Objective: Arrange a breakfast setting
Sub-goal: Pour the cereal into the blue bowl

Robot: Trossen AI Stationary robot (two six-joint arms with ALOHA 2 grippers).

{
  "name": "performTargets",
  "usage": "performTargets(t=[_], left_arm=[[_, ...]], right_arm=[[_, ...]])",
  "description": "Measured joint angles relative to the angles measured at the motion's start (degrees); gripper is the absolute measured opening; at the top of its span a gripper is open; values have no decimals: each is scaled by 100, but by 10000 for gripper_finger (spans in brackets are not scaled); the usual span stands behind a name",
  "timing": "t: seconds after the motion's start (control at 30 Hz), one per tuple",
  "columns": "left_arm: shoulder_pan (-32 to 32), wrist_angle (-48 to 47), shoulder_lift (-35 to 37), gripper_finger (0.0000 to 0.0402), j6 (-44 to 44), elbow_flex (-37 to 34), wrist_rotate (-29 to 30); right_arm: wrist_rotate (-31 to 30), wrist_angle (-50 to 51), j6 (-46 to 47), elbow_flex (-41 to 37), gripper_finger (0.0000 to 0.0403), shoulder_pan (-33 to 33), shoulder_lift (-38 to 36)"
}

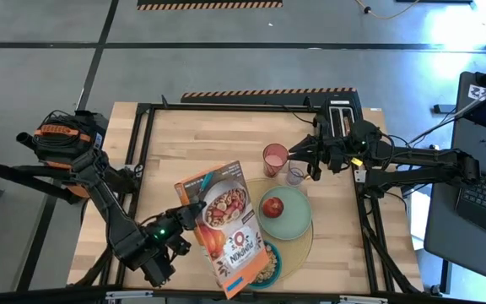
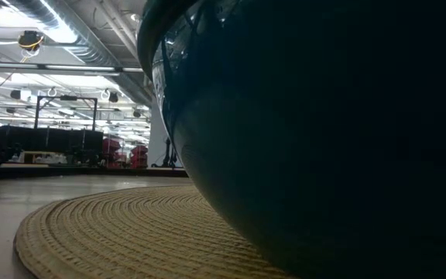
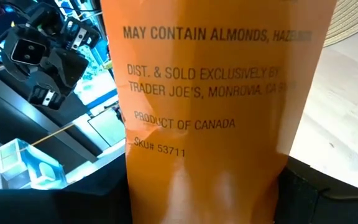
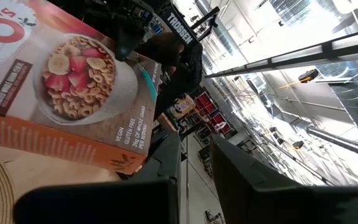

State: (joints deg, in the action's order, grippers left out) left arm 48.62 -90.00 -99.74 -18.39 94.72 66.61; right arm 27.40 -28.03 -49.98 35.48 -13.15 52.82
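Observation:
My left gripper (image 1: 189, 213) is shut on a cereal box (image 1: 226, 226), held slanting above the table. The box's lower end is over the blue bowl (image 1: 270, 267), which stands on the round yellow placemat (image 1: 309, 245) and fills the low view (image 2: 324, 139). A red apple (image 1: 272, 207) lies on the pale green plate (image 1: 294, 221) on the mat. The pink cup (image 1: 274, 157) and the clear mug (image 1: 295, 175) stand just beyond the mat. My right gripper (image 1: 314, 166) is nearly closed beside the mug, touching nothing. Toast and spoon are out of view. My left gripper pinches the cereal box between its two fingers, one on each broad face, at the box's long orange side (image 3: 204, 124), toward the box's far end (image 1: 194, 203). The fingers come from the table's left. The box is lifted clear and tilted, with its near end lowest.
A black appliance with slots (image 1: 341, 118) stands at the table's far right, behind my right arm. The bare wooden table top (image 1: 201, 139) lies at the far left. The box hides part of the bowl and the mat.

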Motion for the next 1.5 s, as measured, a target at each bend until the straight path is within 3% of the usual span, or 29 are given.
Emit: performTargets(t=[1.5], left_arm=[[-168, 0, 120, 249, -315, 2, 87]], right_arm=[[2, 35, -7, 0, 57, 0, 0]])
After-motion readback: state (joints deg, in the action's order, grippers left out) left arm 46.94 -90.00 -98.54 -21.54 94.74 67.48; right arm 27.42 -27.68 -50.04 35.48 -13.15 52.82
